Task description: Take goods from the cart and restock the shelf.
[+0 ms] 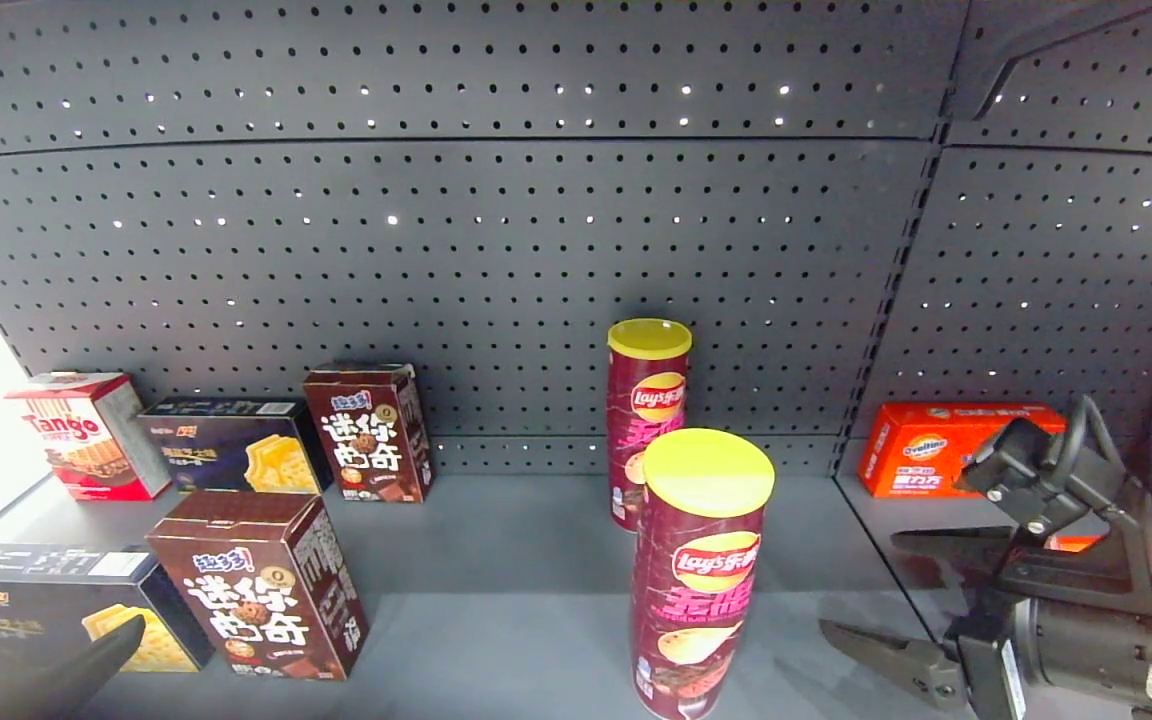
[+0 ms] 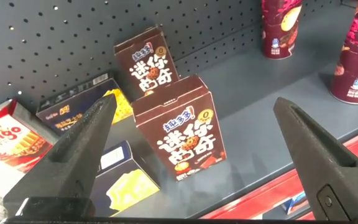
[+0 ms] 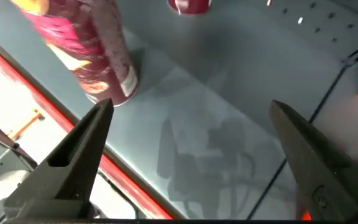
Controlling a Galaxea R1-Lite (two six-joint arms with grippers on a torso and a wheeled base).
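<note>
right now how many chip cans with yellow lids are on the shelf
2. The front can stands upright near the shelf front edge. The rear can stands upright behind it, close to the pegboard wall. More could be hidden off to the right.

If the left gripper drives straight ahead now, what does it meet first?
Most likely the front brown box: it sits centred between the open fingers of the left gripper. How far off it is stays unclear.

Logo ovals on both chip cans [image 1: 701, 570], white characters on brown boxes [image 1: 261, 590].
</note>
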